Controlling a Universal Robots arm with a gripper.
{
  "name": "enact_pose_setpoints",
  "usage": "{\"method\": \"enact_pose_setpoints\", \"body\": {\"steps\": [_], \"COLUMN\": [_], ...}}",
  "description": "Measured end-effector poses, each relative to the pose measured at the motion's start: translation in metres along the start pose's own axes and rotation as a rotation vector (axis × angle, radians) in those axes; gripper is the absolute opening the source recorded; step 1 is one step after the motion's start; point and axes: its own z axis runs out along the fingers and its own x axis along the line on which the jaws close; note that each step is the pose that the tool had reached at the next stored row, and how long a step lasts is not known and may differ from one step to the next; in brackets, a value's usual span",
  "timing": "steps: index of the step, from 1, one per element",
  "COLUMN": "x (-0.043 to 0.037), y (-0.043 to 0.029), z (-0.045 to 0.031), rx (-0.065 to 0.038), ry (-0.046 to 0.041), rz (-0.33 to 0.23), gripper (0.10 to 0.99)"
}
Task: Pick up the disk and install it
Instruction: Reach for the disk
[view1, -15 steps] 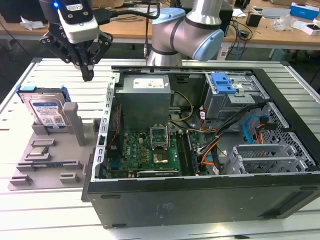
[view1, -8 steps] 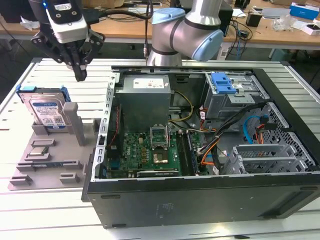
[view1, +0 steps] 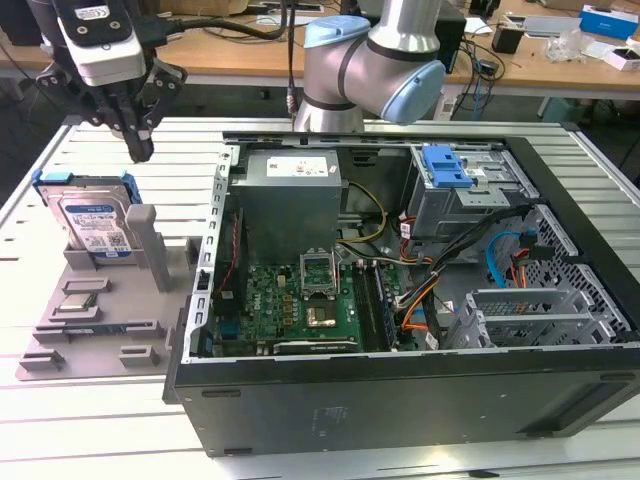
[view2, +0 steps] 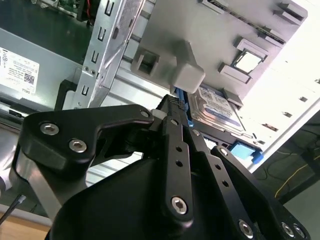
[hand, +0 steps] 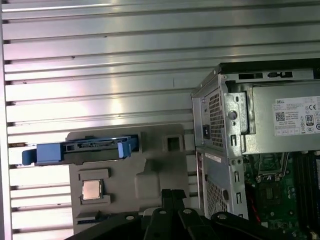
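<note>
Outside the open computer case (view1: 400, 400), off its wall at the exterior view's left:

- Grey fixture tray (view1: 140, 305). It lies flat on the slatted table, just beside the case.
- Disk (view1: 95, 222). A silver hard drive in a blue carrier bracket, standing on edge in a slot of the tray, at the tray's end farther from the case. It shows edge-on in the first wrist view (hand: 80, 149) and label-up in the second (view2: 217, 107).
- Processor chip (view1: 80, 304). It sits seated in a tray pocket.
- Gripper (view1: 140, 150). It hangs outside the case, higher than the disk and apart from it, with its fingers drawn together on nothing in both wrist views (hand: 173, 192) (view2: 172, 104).

Inside the case, far corner: a blue latch on a grey metal cage (view1: 446, 168).

Status, as judged: the task is at its outset. The disk is ungrasped and not lifted, and installation has not begun.
</note>
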Motion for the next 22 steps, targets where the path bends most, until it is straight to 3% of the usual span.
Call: {"method": "enact_pose_setpoints", "body": {"steps": [22], "x": [0.0497], "y": [-0.0037], "z": [-0.0013], "rx": [0.0], "ry": [0.0], "rz": [0.0], "gripper": [0.106]}}
